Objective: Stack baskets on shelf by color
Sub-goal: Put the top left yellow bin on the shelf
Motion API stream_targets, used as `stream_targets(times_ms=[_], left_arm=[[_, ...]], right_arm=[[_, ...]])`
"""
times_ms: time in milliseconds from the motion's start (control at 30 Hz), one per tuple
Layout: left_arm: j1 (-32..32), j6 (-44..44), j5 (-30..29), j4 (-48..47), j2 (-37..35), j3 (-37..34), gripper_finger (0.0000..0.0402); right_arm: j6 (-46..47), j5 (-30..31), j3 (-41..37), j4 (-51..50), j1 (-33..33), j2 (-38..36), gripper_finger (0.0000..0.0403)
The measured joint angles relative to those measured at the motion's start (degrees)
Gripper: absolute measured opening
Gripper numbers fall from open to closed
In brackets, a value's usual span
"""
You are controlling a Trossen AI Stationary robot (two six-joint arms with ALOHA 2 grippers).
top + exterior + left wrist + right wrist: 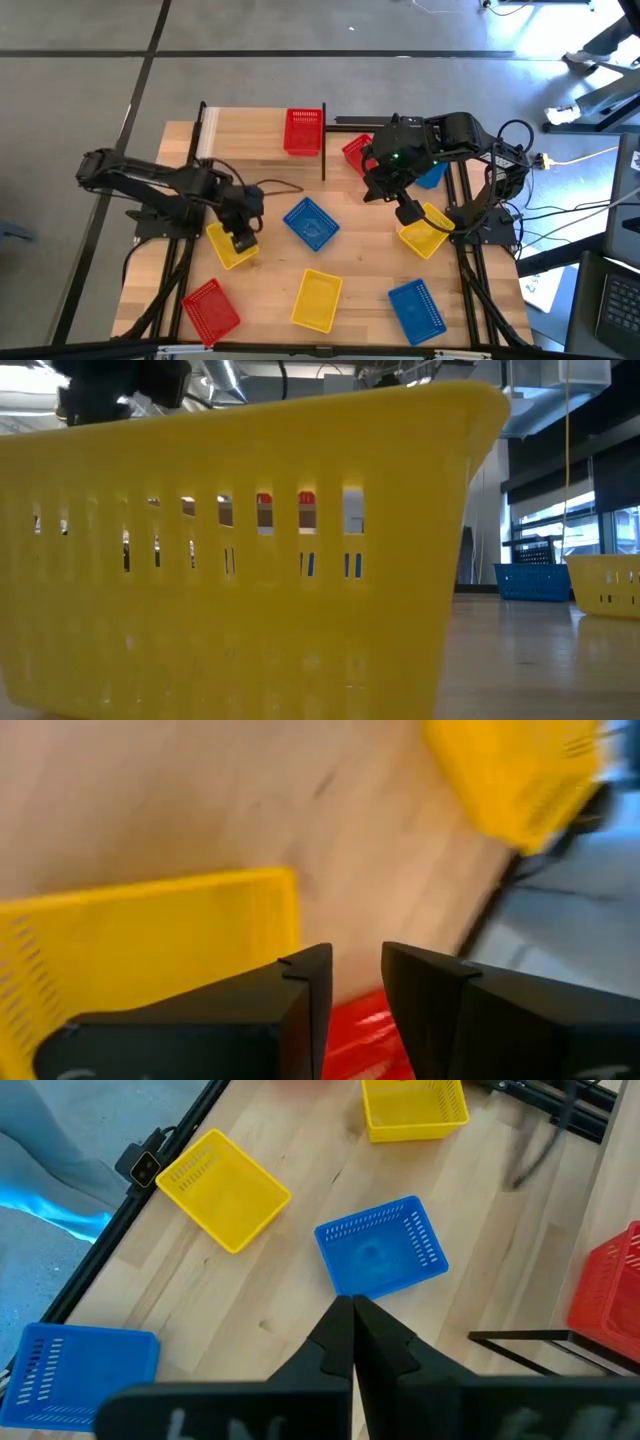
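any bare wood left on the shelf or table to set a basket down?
Shelf: free plank left of the upright red basket. Table: a bare strip between the centre blue basket and the right yellow basket. The front row is crowded.

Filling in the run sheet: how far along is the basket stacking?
Barely started. Done: one red basket sits on the shelf. In hand: nothing; the left end effector is over a yellow basket with fingers slightly apart, and the right end effector is shut and empty above the table. Left: the other baskets I can see, red, yellow and blue, lie scattered off the shelf.
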Motion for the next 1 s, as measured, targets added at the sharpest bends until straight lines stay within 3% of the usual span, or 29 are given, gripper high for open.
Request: stream_targets(times_ms=[433, 1000], left_arm=[[-10.6, -11.8, -13.7, 0.6, 10.5, 0.0, 0.0080], [-14.6, -12.9, -15.3, 2.1, 19.8, 0.0, 0.0080]], right_arm=[[-0.2, 0.0, 0.0, 0.0, 0.0, 0.0, 0.0000], [-0.2, 0.0, 0.0, 0.0, 0.0, 0.0, 0.0000]])
